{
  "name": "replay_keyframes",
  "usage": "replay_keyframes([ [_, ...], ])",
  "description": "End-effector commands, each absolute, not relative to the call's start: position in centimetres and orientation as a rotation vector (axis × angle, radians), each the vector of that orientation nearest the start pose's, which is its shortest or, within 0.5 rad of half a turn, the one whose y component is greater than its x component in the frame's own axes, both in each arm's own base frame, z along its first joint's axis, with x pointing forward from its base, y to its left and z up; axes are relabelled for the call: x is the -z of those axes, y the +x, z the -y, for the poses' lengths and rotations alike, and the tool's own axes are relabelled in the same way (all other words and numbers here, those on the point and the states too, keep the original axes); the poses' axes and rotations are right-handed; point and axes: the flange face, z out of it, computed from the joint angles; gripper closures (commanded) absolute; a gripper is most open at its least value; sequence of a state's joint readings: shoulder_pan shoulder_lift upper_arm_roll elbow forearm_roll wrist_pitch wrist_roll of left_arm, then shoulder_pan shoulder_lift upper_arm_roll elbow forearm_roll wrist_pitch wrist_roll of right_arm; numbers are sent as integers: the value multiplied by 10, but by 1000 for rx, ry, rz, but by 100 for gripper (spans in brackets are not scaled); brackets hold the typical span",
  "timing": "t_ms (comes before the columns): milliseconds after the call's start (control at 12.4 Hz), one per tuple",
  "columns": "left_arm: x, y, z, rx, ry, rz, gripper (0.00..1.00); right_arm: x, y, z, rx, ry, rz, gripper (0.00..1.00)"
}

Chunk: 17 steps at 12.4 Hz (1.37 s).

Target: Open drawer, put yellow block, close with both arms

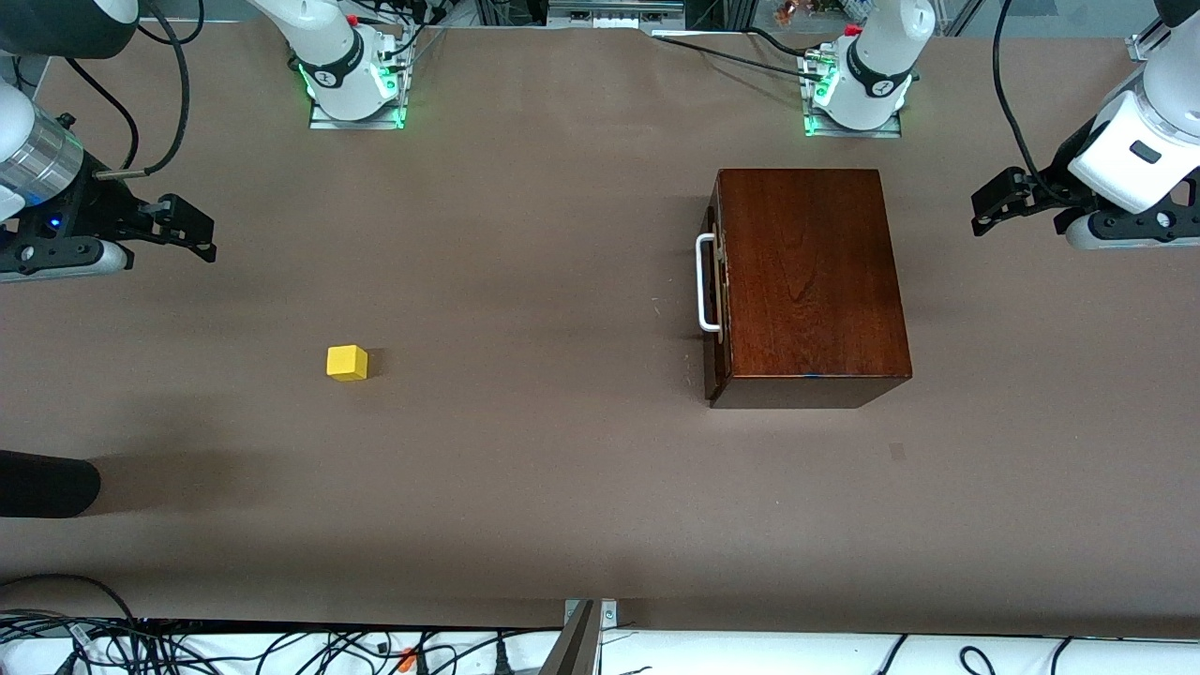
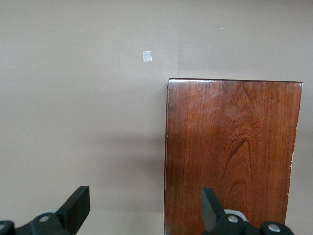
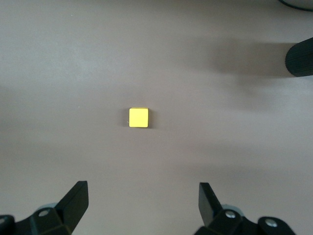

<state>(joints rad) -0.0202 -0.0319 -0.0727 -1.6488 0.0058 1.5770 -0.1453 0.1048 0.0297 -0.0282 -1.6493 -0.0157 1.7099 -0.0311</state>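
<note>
The dark reddish-brown wooden box (image 1: 806, 272) stands toward the left arm's end of the table. Its drawer is shut, and the white bar handle (image 1: 705, 283) faces the table's middle. The box top also shows in the left wrist view (image 2: 230, 152). The yellow block (image 1: 346, 362) lies on the bare table toward the right arm's end and shows in the right wrist view (image 3: 138, 117). My left gripper (image 1: 992, 202) (image 2: 145, 205) is open and empty, up in the air by the box's outer edge. My right gripper (image 1: 194, 228) (image 3: 143, 201) is open and empty, above the table short of the block.
A black rounded object (image 1: 47, 486) pokes in at the table's edge at the right arm's end, nearer the front camera than the block; it also shows in the right wrist view (image 3: 299, 58). A small grey patch (image 1: 897, 451) marks the table near the box. Cables lie along the front edge.
</note>
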Motion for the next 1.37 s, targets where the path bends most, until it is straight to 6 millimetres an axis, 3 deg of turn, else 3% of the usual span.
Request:
replay_keyframes([
  [0, -613, 544, 52, -62, -3101, 76, 0, -586, 573, -41, 44, -3152, 160, 0],
  [323, -601, 550, 53, -107, -3098, 76, 0, -588, 573, -41, 49, -3152, 158, 0],
  [1129, -595, 552, 55, -164, -3106, 84, 0, -588, 574, -41, 56, -3152, 158, 0],
  [1290, -576, 562, 56, -214, -3102, 73, 0, -588, 573, -41, 56, -3152, 158, 0],
])
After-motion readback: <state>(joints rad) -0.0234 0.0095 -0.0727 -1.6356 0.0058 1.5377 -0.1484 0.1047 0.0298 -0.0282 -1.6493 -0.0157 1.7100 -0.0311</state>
